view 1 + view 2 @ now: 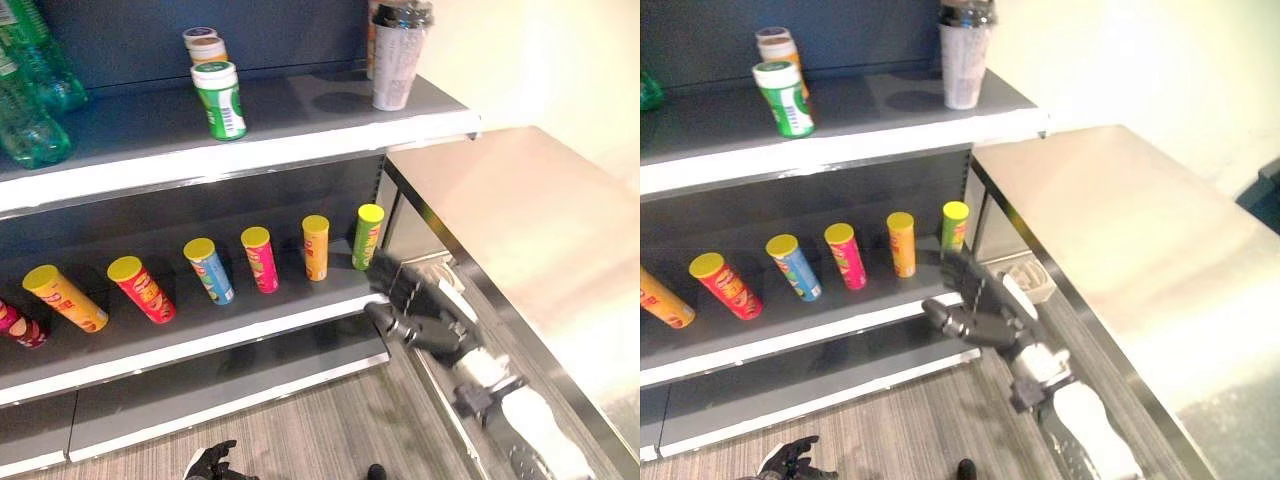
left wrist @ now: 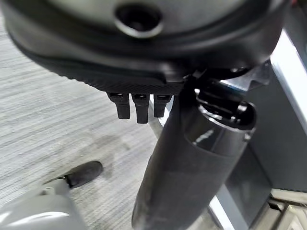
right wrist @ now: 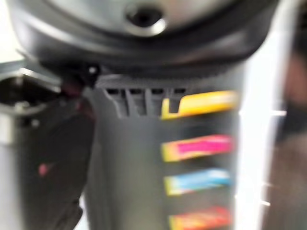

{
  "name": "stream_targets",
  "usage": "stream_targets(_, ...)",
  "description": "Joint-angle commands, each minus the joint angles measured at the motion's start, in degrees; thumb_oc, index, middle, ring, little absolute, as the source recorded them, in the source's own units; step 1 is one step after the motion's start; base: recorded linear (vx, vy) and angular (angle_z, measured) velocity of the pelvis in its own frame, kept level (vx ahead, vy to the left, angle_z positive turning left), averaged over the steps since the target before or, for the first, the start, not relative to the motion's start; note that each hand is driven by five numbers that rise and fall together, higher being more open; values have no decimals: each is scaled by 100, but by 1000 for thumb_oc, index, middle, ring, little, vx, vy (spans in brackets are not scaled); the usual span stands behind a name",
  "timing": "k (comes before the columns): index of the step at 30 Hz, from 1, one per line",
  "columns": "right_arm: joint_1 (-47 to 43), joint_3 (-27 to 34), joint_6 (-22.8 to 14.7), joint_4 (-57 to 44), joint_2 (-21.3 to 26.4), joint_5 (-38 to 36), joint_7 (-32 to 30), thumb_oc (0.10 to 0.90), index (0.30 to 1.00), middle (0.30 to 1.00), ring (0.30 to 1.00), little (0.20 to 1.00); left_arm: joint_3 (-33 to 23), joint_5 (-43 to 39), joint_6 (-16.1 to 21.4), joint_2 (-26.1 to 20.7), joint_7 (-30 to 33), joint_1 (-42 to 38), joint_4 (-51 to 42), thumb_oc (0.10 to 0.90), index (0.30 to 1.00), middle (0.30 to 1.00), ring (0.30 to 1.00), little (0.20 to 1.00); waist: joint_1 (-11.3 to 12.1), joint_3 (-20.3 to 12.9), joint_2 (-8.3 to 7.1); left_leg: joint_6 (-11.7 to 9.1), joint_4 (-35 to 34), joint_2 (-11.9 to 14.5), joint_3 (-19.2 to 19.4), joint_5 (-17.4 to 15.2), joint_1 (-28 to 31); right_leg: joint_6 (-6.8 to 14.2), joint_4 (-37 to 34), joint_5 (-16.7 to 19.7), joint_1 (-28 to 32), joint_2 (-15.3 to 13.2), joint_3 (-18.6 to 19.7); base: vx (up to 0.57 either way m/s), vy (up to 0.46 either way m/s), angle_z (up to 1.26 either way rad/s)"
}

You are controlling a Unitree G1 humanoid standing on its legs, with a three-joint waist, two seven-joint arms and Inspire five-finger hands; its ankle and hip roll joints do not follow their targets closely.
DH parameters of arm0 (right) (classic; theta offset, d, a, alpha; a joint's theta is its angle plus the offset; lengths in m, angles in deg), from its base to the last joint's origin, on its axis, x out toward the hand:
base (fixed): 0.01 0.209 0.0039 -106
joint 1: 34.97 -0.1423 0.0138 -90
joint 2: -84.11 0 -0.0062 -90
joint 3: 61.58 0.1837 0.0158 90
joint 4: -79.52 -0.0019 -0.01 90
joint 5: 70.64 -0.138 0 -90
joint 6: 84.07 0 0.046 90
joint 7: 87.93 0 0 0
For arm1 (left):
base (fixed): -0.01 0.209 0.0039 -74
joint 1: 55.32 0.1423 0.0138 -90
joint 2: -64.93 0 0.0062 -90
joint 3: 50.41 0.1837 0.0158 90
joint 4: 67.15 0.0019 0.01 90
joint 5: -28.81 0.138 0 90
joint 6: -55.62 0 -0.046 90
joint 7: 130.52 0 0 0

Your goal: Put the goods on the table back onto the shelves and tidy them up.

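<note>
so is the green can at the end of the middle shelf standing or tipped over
Standing. The green can rests on its base with its yellow lid up, last in the row, and the right hand is just beside it, open and empty.

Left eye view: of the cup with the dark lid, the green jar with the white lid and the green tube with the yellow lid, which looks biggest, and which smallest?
1. Cup with the dark lid, largest.
2. Green jar with the white lid.
3. Green tube with the yellow lid, smallest. The jar looks wider and a bit longer, and they stand on different shelves, so nearness may mislead.
</note>
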Motion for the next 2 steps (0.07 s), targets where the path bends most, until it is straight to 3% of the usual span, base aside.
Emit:
stream_targets(1,-1026,307,-547,-111,213,1248,64,800,900,900,900,900,-22,91,343,-278,-72,-346,137,800,900,900,900,900,144,55,-175,-59,26,45,115,-667,325,478,82,19,78,-473,-381,20,10,-10)
stream_targets(2,-919,292,-486,136,158,1433,63,800,900,900,900,900,13,126,348,-277,-87,-355,116,800,900,900,900,900,136,54,-173,-58,26,44,121,-677,342,482,82,12,95,-476,-395,17,3,-10)
